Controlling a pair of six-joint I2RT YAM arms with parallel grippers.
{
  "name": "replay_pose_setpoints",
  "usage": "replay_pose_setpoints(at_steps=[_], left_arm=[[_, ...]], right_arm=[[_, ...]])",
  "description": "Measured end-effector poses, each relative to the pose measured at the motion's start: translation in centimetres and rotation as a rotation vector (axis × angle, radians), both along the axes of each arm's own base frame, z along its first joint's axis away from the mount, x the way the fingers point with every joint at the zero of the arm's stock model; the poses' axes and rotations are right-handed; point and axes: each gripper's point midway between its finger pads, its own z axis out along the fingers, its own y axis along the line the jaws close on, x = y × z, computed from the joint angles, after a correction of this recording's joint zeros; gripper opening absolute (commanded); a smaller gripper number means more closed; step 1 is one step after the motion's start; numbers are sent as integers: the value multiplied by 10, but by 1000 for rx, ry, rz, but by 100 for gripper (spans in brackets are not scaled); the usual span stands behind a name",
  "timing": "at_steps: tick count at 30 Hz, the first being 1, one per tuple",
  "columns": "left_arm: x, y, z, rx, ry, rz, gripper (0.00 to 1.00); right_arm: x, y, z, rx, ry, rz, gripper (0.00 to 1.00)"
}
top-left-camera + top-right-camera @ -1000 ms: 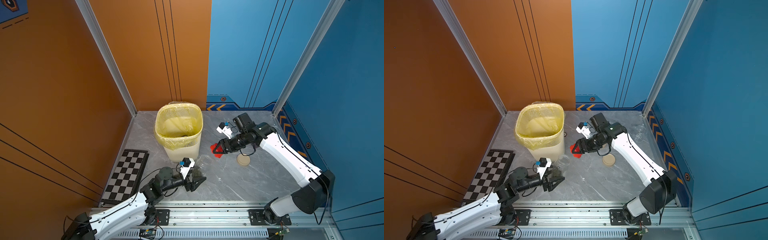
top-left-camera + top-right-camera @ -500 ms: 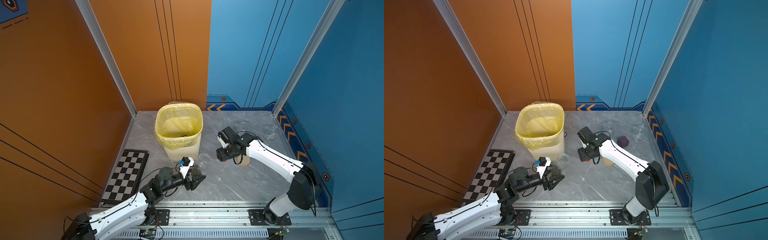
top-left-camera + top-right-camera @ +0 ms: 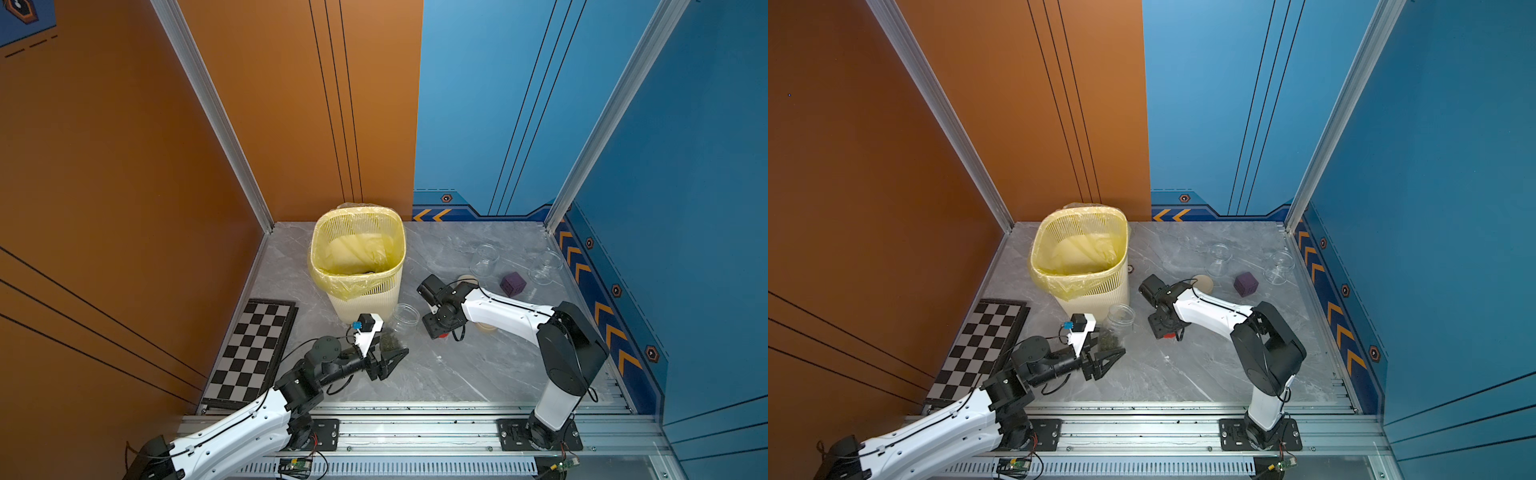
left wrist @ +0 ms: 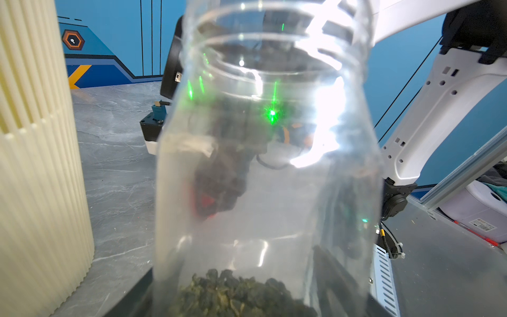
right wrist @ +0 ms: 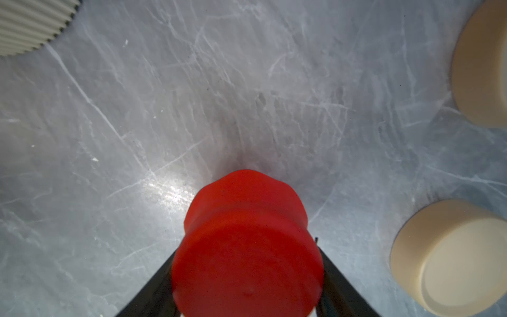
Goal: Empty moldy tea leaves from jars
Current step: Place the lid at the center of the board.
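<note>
My left gripper [image 3: 388,352] [image 4: 247,302] is shut on a clear lidless jar [image 3: 405,318] [image 4: 260,164], which leans close beside the bin. Dark green tea leaves [image 3: 390,343] [image 4: 236,296] lie at the jar's bottom end, by the fingers. My right gripper [image 3: 440,330] [image 5: 247,288] points down at the table and is shut on a red lid [image 5: 247,247] just to the right of that jar. In both top views two more clear jars [image 3: 484,259] [image 3: 544,268] stand empty and lidless at the back right.
A cream slatted bin [image 3: 392,291] [image 3: 1117,286] with a yellow bag stands at the back centre. A chessboard [image 3: 253,349] lies at the left. Two beige lids [image 5: 450,258] [image 5: 482,63] and a purple cube [image 3: 513,284] lie near the right arm.
The right arm has folded in and come down towards the table with the red lid, ending nearer the held jar. The left arm and its jar have stayed put.
</note>
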Motion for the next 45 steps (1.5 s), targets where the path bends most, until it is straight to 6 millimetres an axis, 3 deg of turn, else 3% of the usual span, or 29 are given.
replay_pose_setpoints(at_steps=[14, 24, 30, 34, 41, 45], left_arm=[[-3, 0, -10, 34, 24, 10, 61], [-7, -2, -17, 63, 35, 17, 61], [-7, -3, -13, 69, 34, 22, 62], [-6, -3, -10, 69, 32, 28, 63], [-8, -2, -6, 76, 31, 27, 62], [-9, -4, 6, 80, 34, 27, 62]], right_arm=[[3, 3, -18, -2, 12, -9, 63], [3, 2, -20, 8, 21, -21, 79], [1, 3, -21, 22, 36, -26, 99], [-1, 6, -20, 40, 48, -23, 100], [-2, 7, 6, 100, 22, -26, 100], [1, -7, 26, 140, -14, -64, 100]])
